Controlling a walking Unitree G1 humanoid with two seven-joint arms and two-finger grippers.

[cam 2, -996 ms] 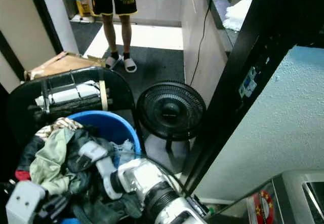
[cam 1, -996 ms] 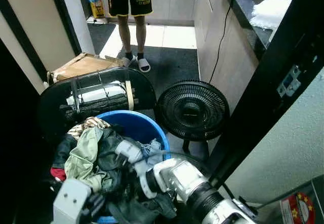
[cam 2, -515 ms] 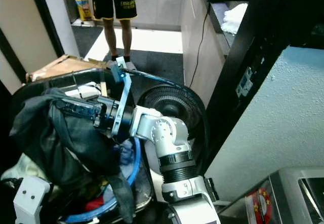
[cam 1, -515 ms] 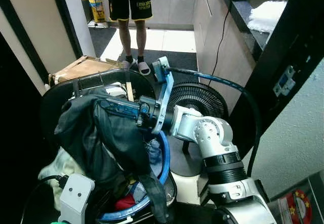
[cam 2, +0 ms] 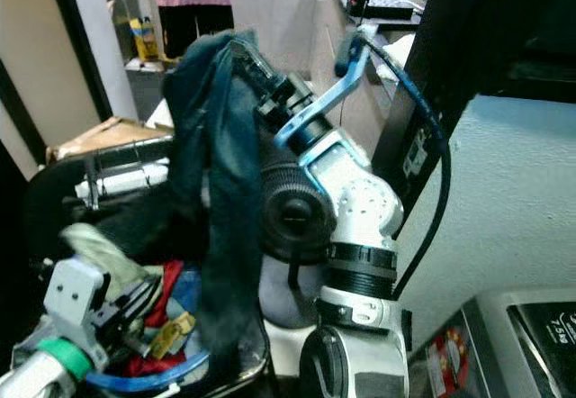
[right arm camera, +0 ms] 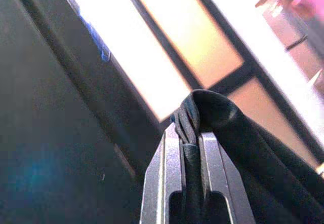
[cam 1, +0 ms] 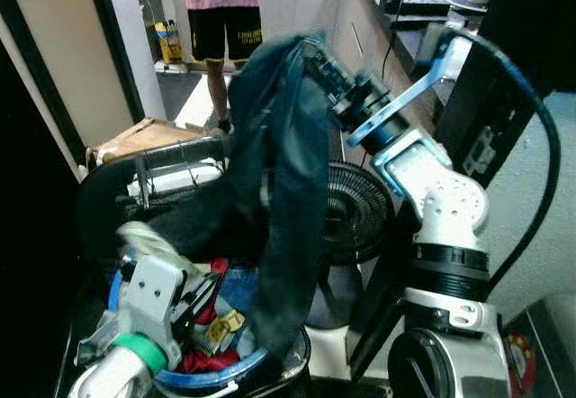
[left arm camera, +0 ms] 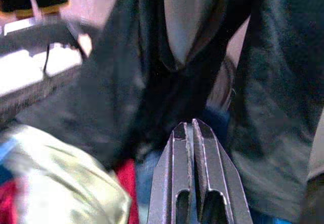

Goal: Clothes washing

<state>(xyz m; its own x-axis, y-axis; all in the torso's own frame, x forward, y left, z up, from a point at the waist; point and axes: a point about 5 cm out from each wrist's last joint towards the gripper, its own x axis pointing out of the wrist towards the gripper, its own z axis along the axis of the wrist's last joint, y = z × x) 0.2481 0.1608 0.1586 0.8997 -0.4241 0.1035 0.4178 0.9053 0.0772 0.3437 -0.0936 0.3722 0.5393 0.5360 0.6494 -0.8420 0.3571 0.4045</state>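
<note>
I have the right end effector [cam 1: 317, 49] raised high and clenched on a fold of the dark garment [cam 1: 279, 191], which hangs down into the blue basket [cam 1: 211, 368]. The left end effector [left arm camera: 194, 133] hovers over the pile, fingers pressed together on nothing. Most laundry remains in the basket (loading has hardly begun, I judge).

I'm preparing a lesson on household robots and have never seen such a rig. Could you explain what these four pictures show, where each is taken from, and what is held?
This is a humanoid robot sorting laundry. Two pictures come from a stereo camera on its head; two come from cameras on its wrists. The right gripper, raised high, is shut on a dark garment that hangs down to a blue basket of clothes. The left gripper, fingers closed and holding nothing, is low by the basket, pointing at the hanging cloth. A black fan stands behind, and a person waits farther back.
</note>
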